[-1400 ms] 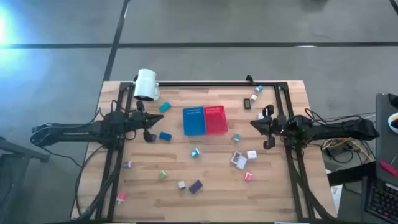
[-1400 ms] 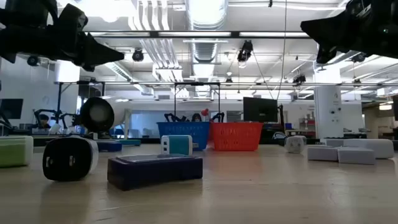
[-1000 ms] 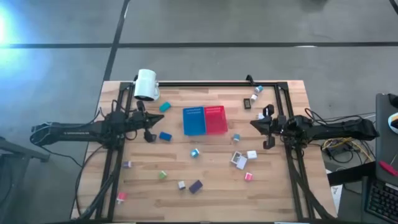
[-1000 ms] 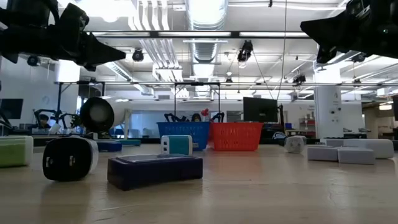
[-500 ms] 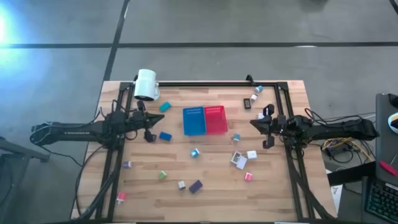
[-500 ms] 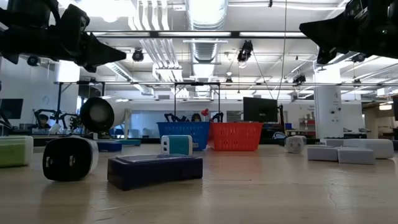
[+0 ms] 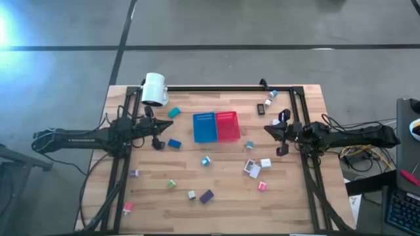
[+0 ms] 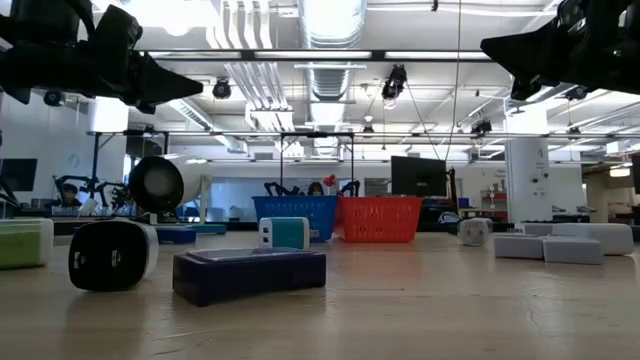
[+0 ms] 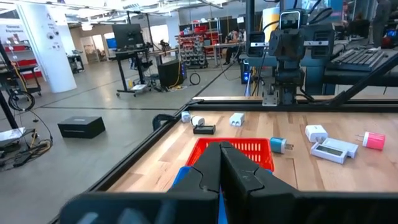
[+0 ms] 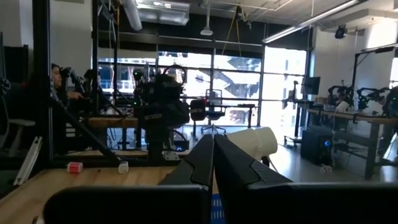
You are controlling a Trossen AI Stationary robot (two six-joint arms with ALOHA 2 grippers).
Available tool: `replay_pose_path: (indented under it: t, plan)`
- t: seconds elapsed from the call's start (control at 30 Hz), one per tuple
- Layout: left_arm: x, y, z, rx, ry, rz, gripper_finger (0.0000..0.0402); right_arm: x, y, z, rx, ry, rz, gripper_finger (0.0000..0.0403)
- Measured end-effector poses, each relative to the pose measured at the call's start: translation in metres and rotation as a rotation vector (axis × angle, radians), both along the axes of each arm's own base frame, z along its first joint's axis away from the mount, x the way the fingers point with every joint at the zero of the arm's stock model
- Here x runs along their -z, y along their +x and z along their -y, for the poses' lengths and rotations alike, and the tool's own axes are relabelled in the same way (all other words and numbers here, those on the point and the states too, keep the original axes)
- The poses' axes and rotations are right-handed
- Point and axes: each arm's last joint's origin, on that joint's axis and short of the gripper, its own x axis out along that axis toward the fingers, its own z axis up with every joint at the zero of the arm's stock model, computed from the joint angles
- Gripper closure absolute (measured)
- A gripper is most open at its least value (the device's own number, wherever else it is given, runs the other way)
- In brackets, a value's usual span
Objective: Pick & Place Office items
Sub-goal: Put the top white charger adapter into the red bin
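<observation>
Both my claws clenched empty: right claw should open above an item, then descend squarely; left claw waits

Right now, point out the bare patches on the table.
Bare wood lies along the near edge right of the purple block, and between the lamp and the blue bin. It is crowded below the red bin.

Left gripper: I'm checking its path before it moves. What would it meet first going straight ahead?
Likely the blue perforated bin: the shut left gripper points toward it above the wooden table. Its height is unclear, so it might pass over.
</observation>
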Motion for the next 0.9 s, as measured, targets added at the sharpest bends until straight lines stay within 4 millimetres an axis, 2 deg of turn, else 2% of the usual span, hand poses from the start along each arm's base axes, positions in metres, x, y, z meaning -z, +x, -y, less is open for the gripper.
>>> replay_pose_path:
  t: [0.23,0.37,0.57,0.7,0.8,0.9]
  plan:
    - [0.004,0.000,0.000,0.010,-0.054,-0.022,0.0396,0.000,0.000,0.000,-0.011,0.027,0.002,0.0394]
    - [0.007,0.000,0.000,0.012,-0.021,-0.070,0.0396,0.000,0.000,0.000,-0.009,0.019,0.001,0.0394]
    - [-0.003,0.001,0.000,0.007,0.019,-0.051,0.0396,0.001,0.000,0.000,-0.009,0.020,-0.002,0.0394]
    - [-0.011,0.002,-0.001,0.005,0.015,-0.118,0.0396,0.001,0.002,0.000,-0.003,0.040,-0.014,0.0394]
    - [-0.009,0.001,-0.001,0.006,-0.021,-0.158,0.0396,-0.009,0.006,0.002,0.050,0.123,-0.026,0.0394]
    - [-0.006,0.001,-0.001,0.004,-0.040,-0.166,0.0396,-0.023,0.011,0.006,0.174,0.159,-0.137,0.0394]
